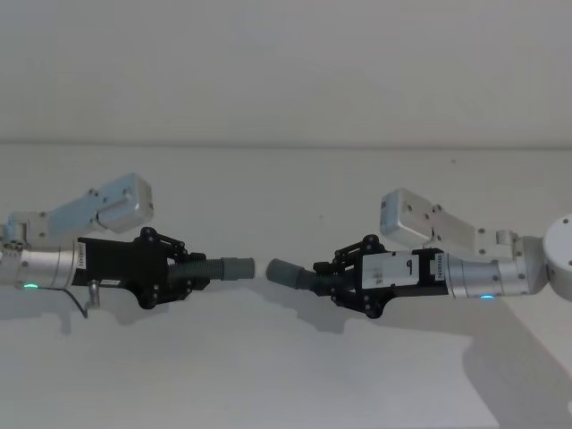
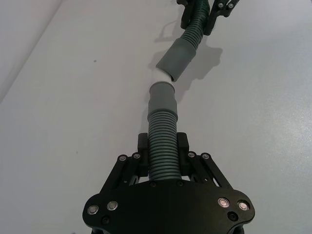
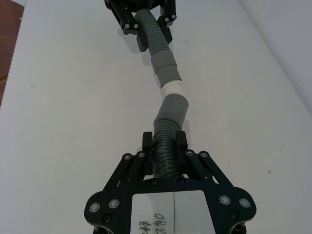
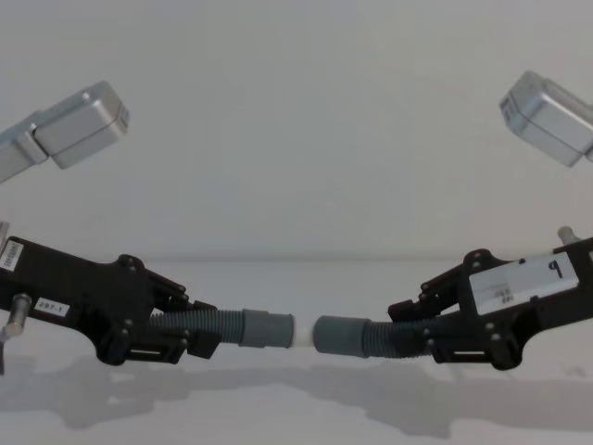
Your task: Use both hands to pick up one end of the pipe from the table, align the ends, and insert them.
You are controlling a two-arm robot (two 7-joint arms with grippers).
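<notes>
Midair, ribbed grey pipe (image 4: 199,324), smooth cuffs (image 4: 267,329), black hands (image 4: 190,338).

Bare white lab table (image 1: 286,375)

My left gripper (image 4: 199,338) and right gripper (image 4: 422,336) are holding hose pieces, the cuffs facing between them, slightly apart.

Head camera looks down from above on the white table (image 1: 286,375). Chest camera sits low, facing across it from the side. Each wrist camera peers close along its own arm toward the far one. All four share the middle, where two cuffs (image 4: 306,334) face each other.
</notes>
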